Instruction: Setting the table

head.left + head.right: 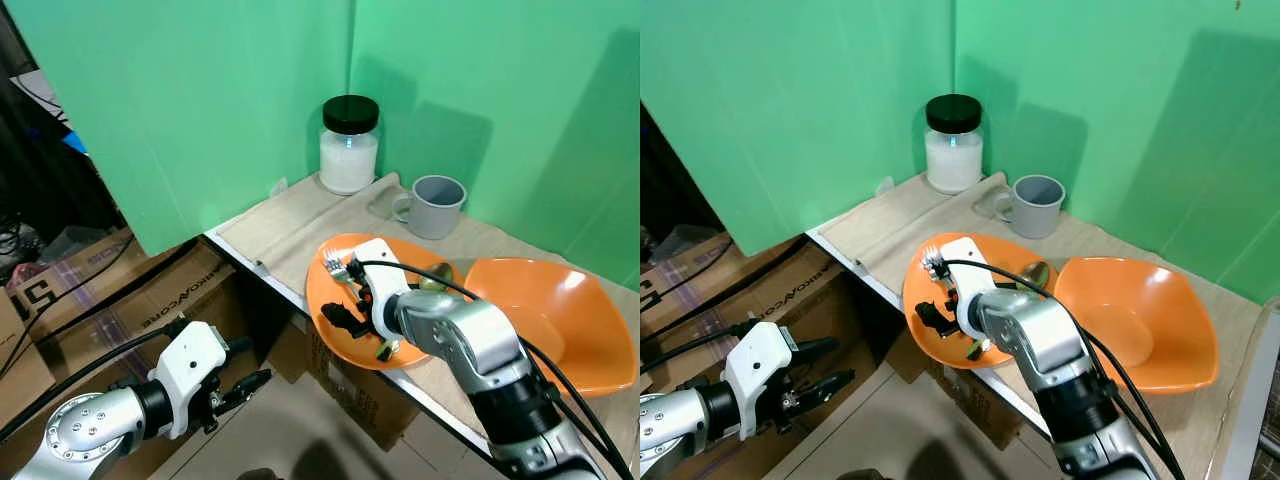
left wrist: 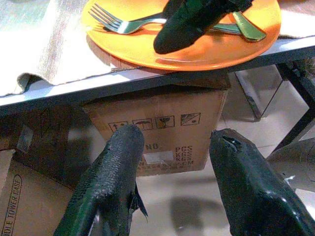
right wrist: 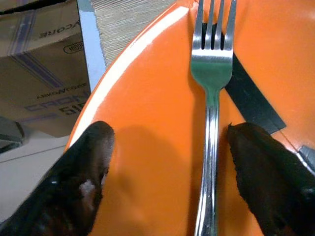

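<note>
Fork (image 3: 210, 103) on orange plate (image 1: 340, 320), beige-clothed table (image 1: 290, 225), green backdrop (image 1: 200, 100).

1. I count one orange plate (image 1: 335, 300) and one orange bowl (image 1: 585, 320).
2. One fork (image 3: 210, 73), one spoon and one knife (image 2: 248, 27) lie on that plate.
3. I see one grey mug (image 1: 434, 206) and one black-lidded jar (image 1: 349, 146).
4. Several cardboard boxes (image 1: 150, 300) sit below; I cannot count them exactly.

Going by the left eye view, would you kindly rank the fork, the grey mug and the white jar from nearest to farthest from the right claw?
1. Fork, on the orange plate beneath the right claw.
2. Grey mug, farther back on the cloth.
3. White jar, in the back corner.
</note>
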Tool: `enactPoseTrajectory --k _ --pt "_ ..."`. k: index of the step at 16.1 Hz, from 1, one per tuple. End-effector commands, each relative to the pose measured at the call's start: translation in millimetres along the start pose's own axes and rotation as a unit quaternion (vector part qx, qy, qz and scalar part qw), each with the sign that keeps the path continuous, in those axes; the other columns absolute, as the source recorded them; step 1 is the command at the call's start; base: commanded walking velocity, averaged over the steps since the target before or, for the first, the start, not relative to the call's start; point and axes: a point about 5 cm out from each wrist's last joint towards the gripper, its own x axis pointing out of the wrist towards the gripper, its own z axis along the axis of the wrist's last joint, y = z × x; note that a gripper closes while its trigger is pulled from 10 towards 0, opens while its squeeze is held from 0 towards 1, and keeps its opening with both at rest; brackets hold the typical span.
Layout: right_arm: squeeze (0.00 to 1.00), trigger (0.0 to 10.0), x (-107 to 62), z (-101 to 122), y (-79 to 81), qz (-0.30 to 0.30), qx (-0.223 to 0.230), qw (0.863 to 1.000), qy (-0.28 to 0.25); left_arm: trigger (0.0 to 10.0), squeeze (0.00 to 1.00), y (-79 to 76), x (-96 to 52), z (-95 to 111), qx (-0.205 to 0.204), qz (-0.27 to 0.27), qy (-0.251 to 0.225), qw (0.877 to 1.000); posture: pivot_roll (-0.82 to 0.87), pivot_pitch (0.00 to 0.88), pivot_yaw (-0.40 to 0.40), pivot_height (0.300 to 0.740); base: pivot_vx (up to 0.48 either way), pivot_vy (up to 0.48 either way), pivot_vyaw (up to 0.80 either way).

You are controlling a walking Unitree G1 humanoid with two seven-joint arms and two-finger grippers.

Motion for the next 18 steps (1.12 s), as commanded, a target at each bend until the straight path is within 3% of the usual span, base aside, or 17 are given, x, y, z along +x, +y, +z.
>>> enactPoseTrajectory --k 1,18 --pt "0.00 0.0 1.4 -2.6 -0.3 -0.003 -0.003 1.000 0.013 10.0 0.00 0.5 -2.0 2.6 0.004 -0.004 0.000 1.000 0.11 0.000 0.028 0.740 0.000 0.000 0.00" --pt "0.00 0.0 7.5 4.3 -6.2 0.000 0.016 1.000 0.008 10.0 0.00 5.6 2.4 7.3 0.012 0.007 -0.008 1.000 0.12 0.000 0.024 0.740 0.000 0.000 0.00"
